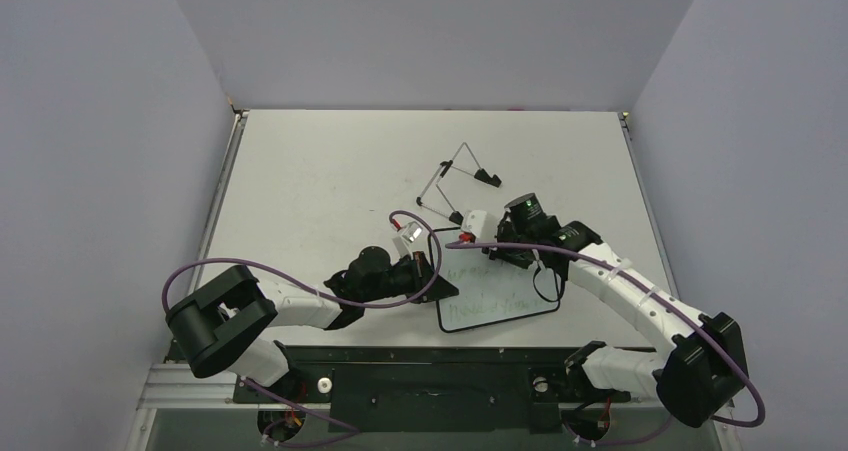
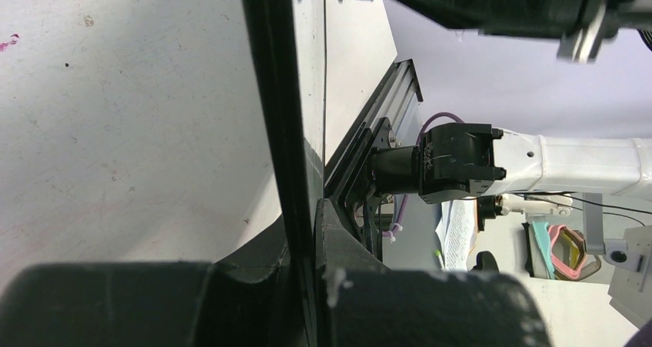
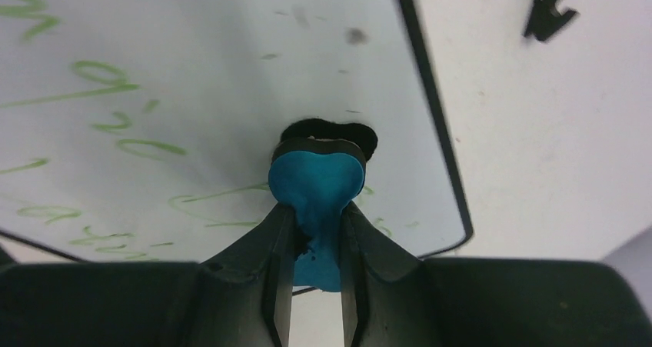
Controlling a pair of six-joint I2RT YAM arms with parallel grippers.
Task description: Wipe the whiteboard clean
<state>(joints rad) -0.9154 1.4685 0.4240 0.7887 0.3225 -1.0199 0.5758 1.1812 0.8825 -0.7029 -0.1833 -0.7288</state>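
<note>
The whiteboard (image 1: pixel 500 296) is held up above the near middle of the table (image 1: pixel 320 171), between the two arms; I cannot tell whether it lies quite flat. Most of its face carries green handwriting (image 3: pixel 100 85), and lines of it also show across the board from above. In the right wrist view, only the strip beside the black frame looks bare apart from a few faint grey smudges. By that I judge the erasing barely begun, with nearly all the writing left to wipe. The blue eraser (image 3: pixel 315 181) has its dark felt edge pressed to the board near its far edge, pinched narrow between the fingers of the right gripper (image 3: pixel 317 231). The left gripper (image 1: pixel 432 274) is closed over the board's left edge, which runs edge-on between its fingers in its own view, apparently steadying it. The wire easel stand (image 1: pixel 455 176) lies just beyond, on the far side.
</note>
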